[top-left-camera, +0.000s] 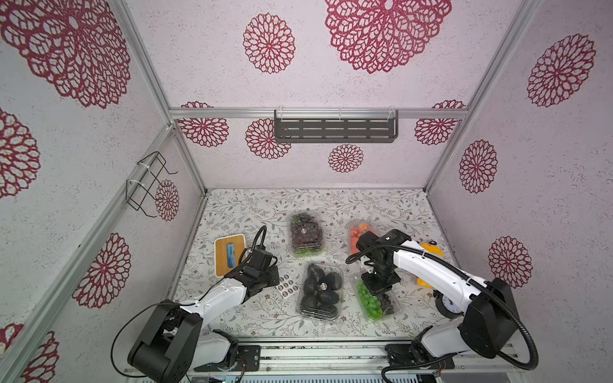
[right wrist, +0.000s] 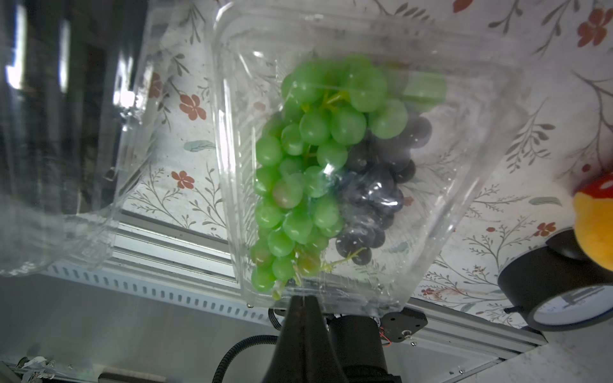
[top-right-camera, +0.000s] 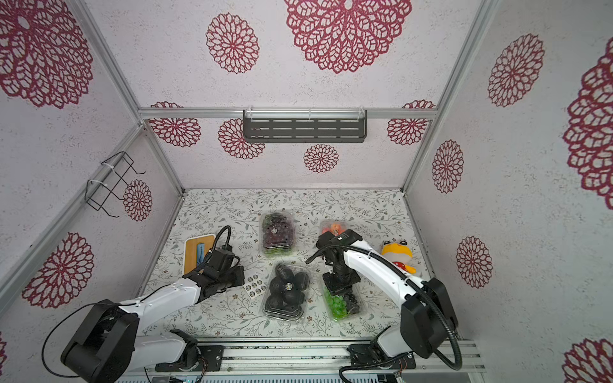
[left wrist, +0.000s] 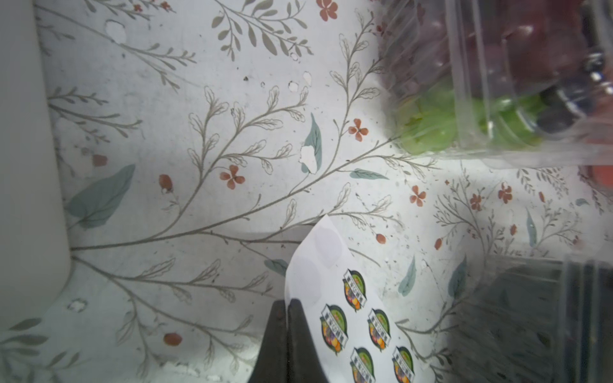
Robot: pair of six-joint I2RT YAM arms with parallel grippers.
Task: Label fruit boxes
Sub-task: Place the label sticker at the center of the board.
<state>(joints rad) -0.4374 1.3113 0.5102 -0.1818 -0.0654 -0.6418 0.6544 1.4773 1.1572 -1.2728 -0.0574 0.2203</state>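
The left pincer [left wrist: 287, 306] is pressed together, its tips at the edge of the white sticker sheet [left wrist: 348, 315]. The left wrist view does not show whether it bears down on the paper. That sheet lies on the floral tabletop [top-left-camera: 252, 212], with one corner curling up, between the left arm and the box of black round fruits [top-left-camera: 321, 291].

The right pincer [right wrist: 303, 300] is also pressed together. It points down at the box of green-and-black grapes [right wrist: 365, 165], with its tips at the clear lid near one rim. Whether they touch the plastic cannot be told.

In both top views the four clear boxes form a loose square in the middle of the tabletop. The box of dark purple grapes [top-left-camera: 306, 233] is at the back. The box [top-left-camera: 356, 232] of round orange-red fruits is to its right, partly covered by the right arm. The black-fruit box is in front of the purple grapes, and the green-and-black box is just beside it under the right wrist.

A small round label shows on the lids of the purple-grape, orange-red-fruit and black-fruit boxes.

A white box with a wooden lid [top-left-camera: 230, 254] sits at the left edge. A yellow plush toy [top-right-camera: 398, 255] and a small clock [right wrist: 564, 298] sit at the right.
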